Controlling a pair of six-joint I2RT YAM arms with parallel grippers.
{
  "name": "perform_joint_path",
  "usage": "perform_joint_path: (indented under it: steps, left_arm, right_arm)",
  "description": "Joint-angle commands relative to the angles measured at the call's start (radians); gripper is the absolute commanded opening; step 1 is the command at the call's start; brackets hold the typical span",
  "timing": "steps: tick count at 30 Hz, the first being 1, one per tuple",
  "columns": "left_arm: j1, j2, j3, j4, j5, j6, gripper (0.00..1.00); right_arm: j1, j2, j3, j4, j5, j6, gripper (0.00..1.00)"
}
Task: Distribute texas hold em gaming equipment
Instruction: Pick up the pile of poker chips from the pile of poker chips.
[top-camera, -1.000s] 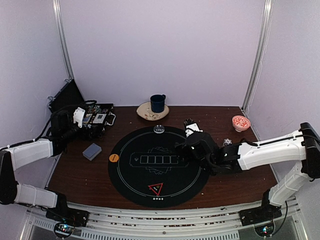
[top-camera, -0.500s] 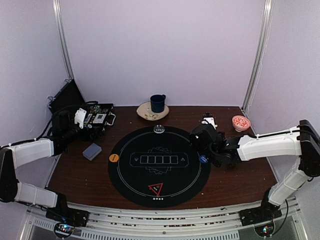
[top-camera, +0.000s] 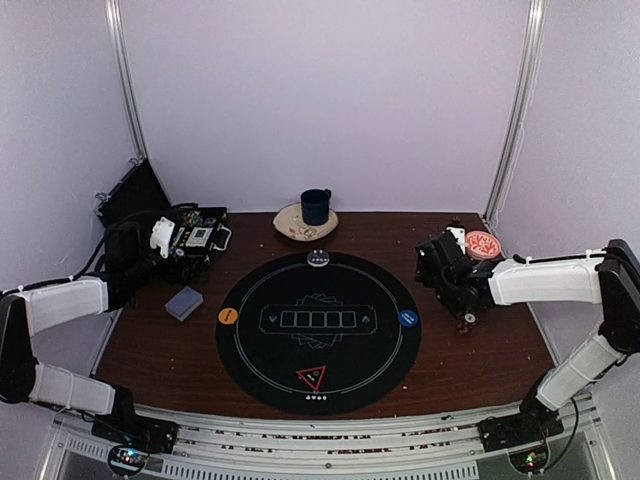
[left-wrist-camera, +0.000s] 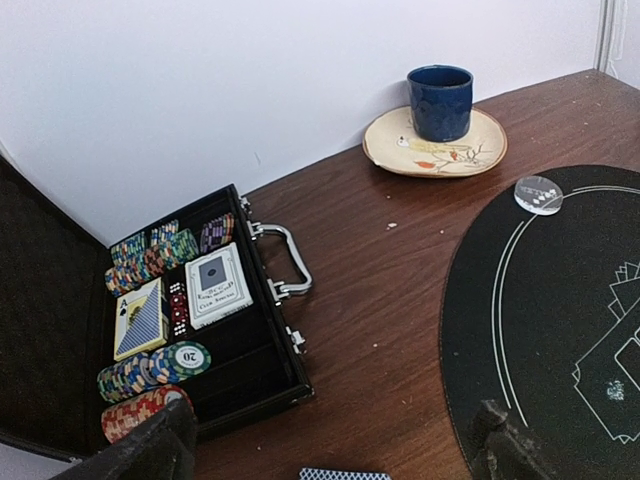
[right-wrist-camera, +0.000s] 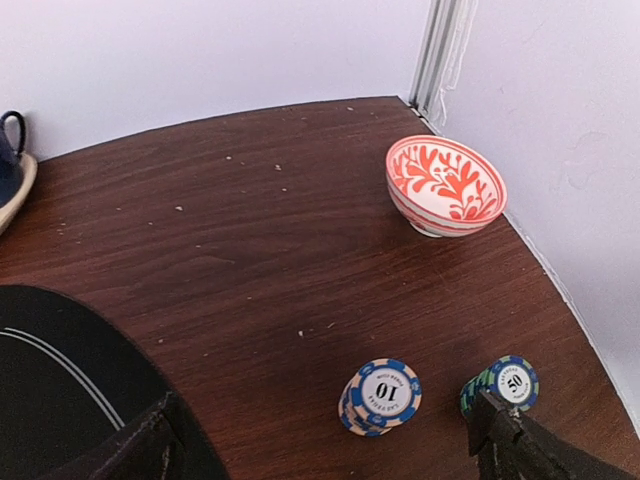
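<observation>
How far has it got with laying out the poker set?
Looks done: orange disc, blue disc, white disc and triangle lie on the mat; 10-chip stack and 50-chip stack stand near the bowl. In hand: nothing; left gripper and right gripper are open. Left: deck undealt, more chips in the case.

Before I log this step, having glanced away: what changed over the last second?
The open right tool swung off the round black mat toward the red-patterned small bowl, uncovering the blue round button disc at the mat's right edge. The orange round disc, red-edged black triangle marker and grey-blue card deck stayed put.
</observation>
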Motion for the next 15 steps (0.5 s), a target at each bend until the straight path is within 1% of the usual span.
perform_joint_path:
  steps: [1,6,9,12,15]
  left_arm:
    - [0.008,0.009,0.010,0.035,0.042,-0.009,0.98]
    - [0.009,0.003,0.008,0.036,0.047,-0.007,0.98]
    - [0.009,0.008,0.007,0.041,0.049,-0.005,0.98]
    - [0.008,0.024,0.010,0.041,0.058,-0.004,0.98]
    - [0.009,0.039,0.020,0.031,0.056,-0.005,0.98]
  right_arm:
    - [-0.072,0.048,0.065,-0.072,-0.067,0.019,1.00]
    - [-0.138,0.103,0.109,-0.108,-0.115,0.042,1.00]
    - [-0.173,0.112,0.091,-0.071,-0.179,0.047,1.00]
    - [-0.198,0.115,0.062,-0.039,-0.209,0.054,1.00]
    - [-0.226,0.144,0.094,-0.071,-0.239,0.066,1.00]
